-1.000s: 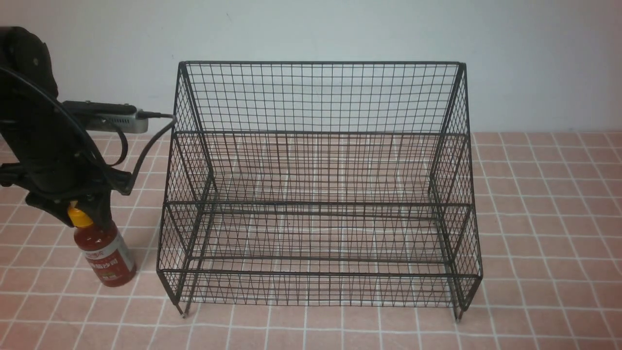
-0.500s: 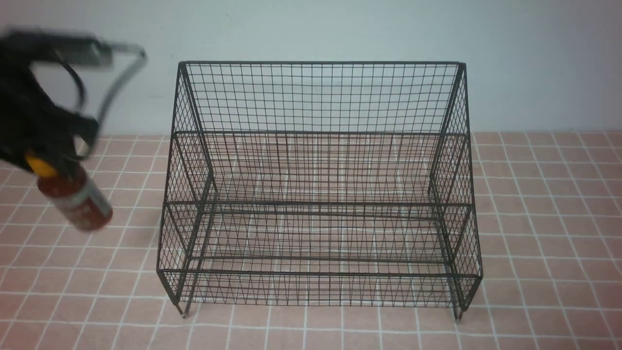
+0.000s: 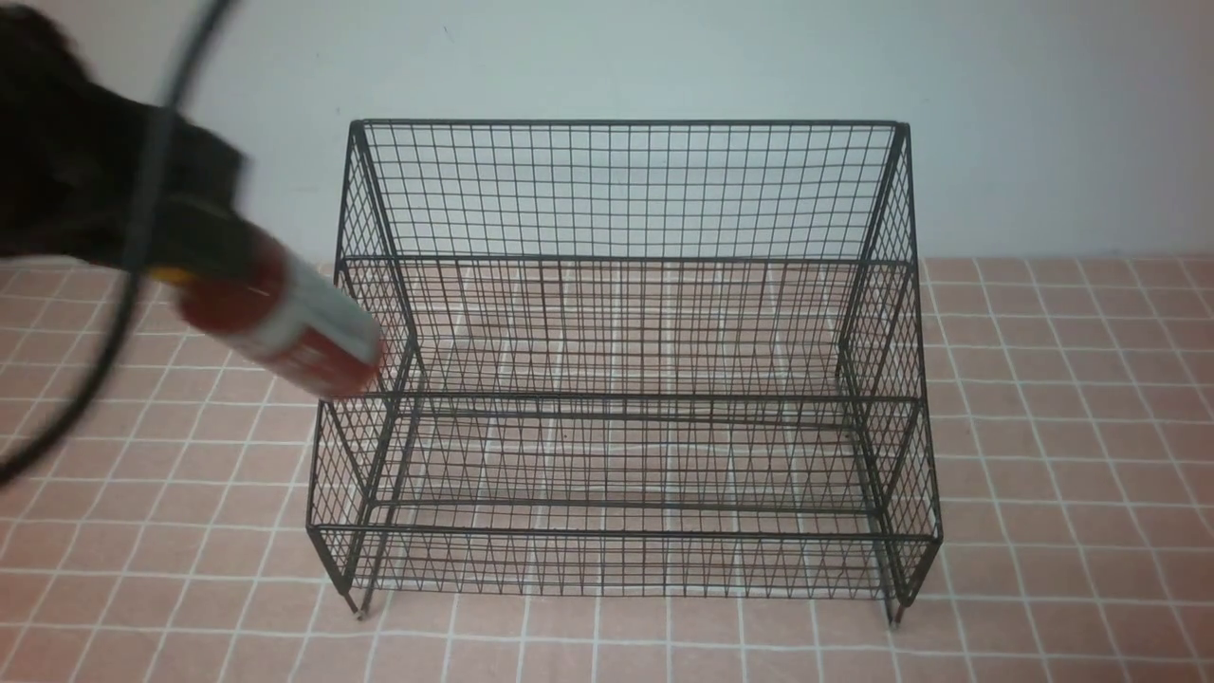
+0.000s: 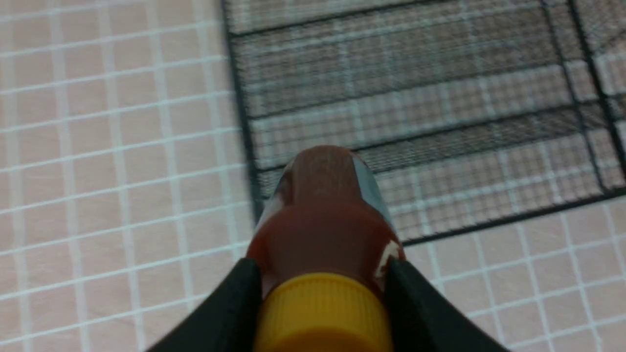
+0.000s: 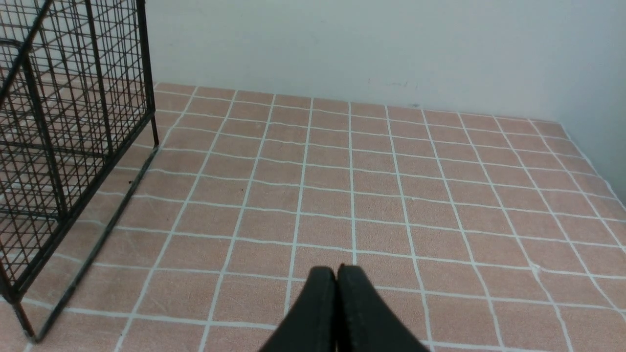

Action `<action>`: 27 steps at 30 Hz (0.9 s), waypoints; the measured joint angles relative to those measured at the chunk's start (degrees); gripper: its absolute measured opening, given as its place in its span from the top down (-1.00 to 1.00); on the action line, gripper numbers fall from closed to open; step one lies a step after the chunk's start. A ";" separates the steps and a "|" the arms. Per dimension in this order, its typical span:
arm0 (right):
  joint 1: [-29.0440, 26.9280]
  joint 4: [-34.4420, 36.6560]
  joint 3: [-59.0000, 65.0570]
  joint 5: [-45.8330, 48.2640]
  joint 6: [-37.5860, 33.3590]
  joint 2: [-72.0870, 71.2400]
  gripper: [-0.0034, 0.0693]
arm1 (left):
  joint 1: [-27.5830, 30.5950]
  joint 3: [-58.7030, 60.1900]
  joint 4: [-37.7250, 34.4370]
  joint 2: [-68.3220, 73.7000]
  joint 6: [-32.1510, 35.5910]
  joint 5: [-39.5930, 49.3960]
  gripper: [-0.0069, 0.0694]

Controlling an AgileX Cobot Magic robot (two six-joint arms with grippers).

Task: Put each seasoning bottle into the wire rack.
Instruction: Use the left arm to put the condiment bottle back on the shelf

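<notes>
The front view looks forward and slightly down from between the arms, taking in the whole wire rack [image 3: 626, 379] on the tiled counter [image 3: 1062, 427]. The left wrist view looks steeply down past the left hand [image 4: 322, 266], close above the rack. The right wrist view sits low behind the right hand [image 5: 337, 274], facing the wall and catching one end of the rack.

**Access.** The wire rack [image 3: 626, 446] stands mid-bench [image 3: 1062, 427]. It is open from above and from 6 o'clock, over the low front rails [image 3: 616, 562], and both tiers offer unobstructed room.

**Obstructions.**
- The tall back panel [image 3: 626, 190] and the wall [image 3: 1043, 114] close off 12 o'clock.
- Mesh side panels [image 3: 892, 323] close off 3 and 9 o'clock.
- At the rack's 9 o'clock, the left hand [image 4: 323, 266] holds the seasoning bottle [image 3: 294, 327] tilted in the air. The bottle overlaps the side panel's upper edge; contact cannot be determined.
- A cable [image 3: 123, 285] loops beside it.

**Clearance.** There is open bench at 3 o'clock, and the right hand [image 5: 336, 270] sits above it with its fingers together.
</notes>
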 joint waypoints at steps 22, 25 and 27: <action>0.00 0.00 0.00 0.00 0.00 0.00 0.94 | -7.55 0.46 6.81 20.93 -3.54 -1.65 0.07; 0.00 0.00 0.00 0.00 0.00 0.00 0.94 | -7.55 0.46 6.88 22.63 -3.54 -1.72 0.07; 0.00 0.00 0.00 0.00 0.00 0.00 0.94 | -7.55 0.46 6.99 23.66 -3.54 -1.78 0.07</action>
